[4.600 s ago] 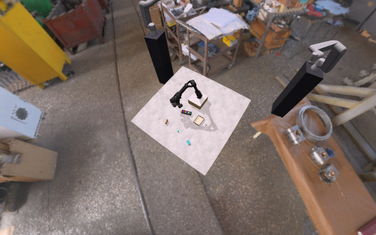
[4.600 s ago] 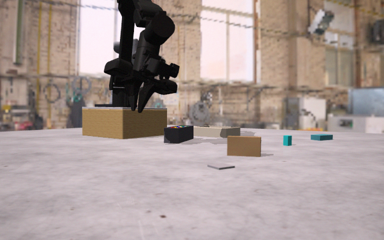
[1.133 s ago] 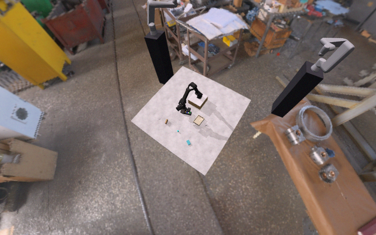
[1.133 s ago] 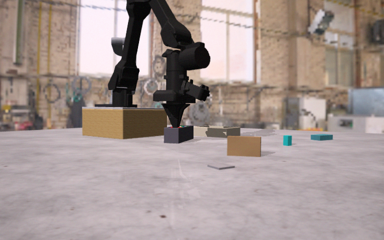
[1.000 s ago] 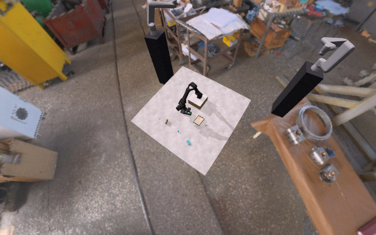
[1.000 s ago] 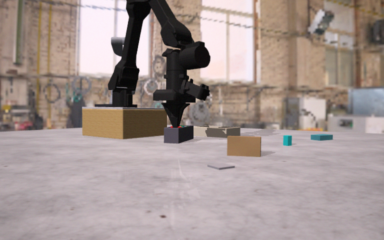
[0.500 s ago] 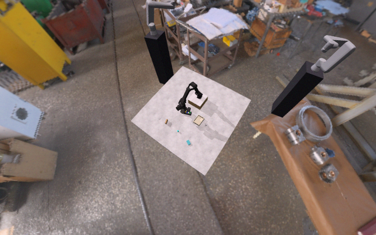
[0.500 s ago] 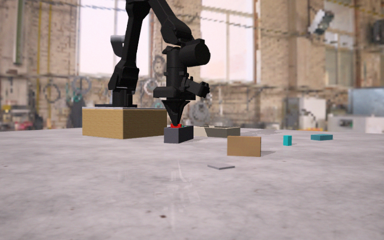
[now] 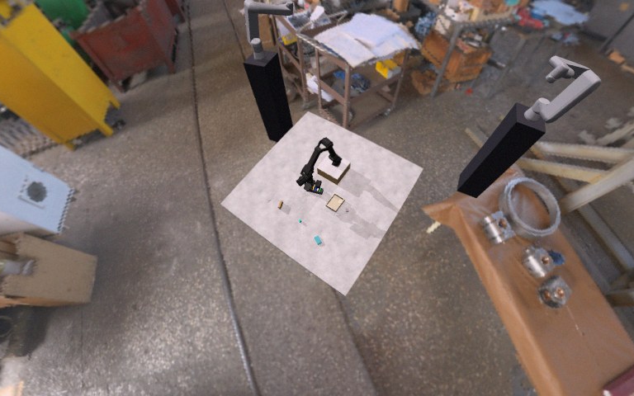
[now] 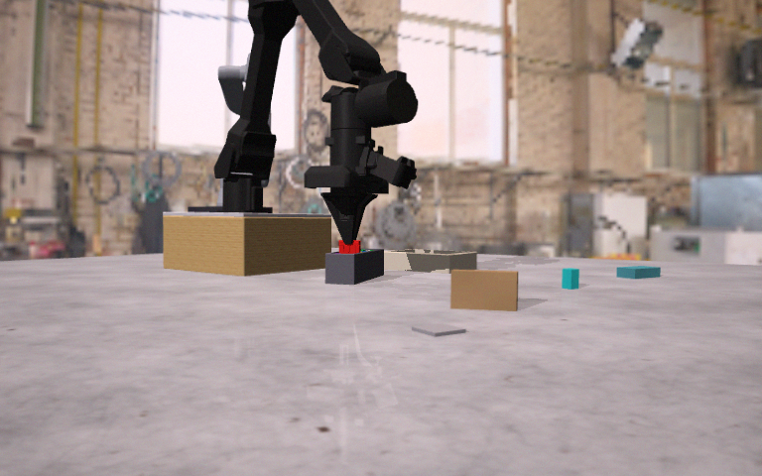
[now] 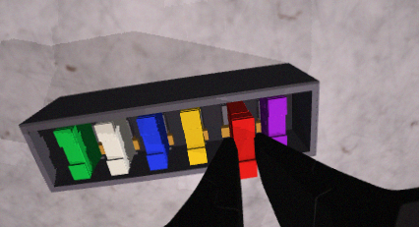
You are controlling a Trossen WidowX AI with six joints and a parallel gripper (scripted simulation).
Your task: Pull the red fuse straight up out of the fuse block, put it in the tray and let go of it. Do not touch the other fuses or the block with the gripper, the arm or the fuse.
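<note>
Item: one black arm [image 10: 267,88] on a tan wooden base [image 10: 246,243], standing on a grey mottled desk [image 10: 315,383]. End effector [image 11: 244,147]: pointing straight down, its two black fingers clamped on the red fuse [image 11: 243,141], one finger on each side of it. Red fuse: upright, partly raised above the dark grey fuse block [image 11: 167,91]; in the exterior view its red top [image 10: 349,246] shows just above the block's rim, beneath the fingertips, and whether its lower end is clear of the slot cannot be told. Fuse block: a long open box, holding in one row, from the wrist view's left, a green fuse [image 11: 78,150], a white fuse [image 11: 114,147], a blue fuse [image 11: 153,141], a yellow fuse [image 11: 193,135], then the red one, then a purple fuse [image 11: 274,119]; these five sit lower than the red one, apart from the fingers. Tray [image 10: 433,259]: shallow, beige, just beside the block on the desk, on the side away from the base; nothing can be made out inside it. Other pieces on the desk, well apart from the block: a tan block [image 10: 483,290], a thin grey plate [image 10: 439,330], a small teal cube [image 10: 570,278], a flat teal block [image 10: 638,272].
</note>
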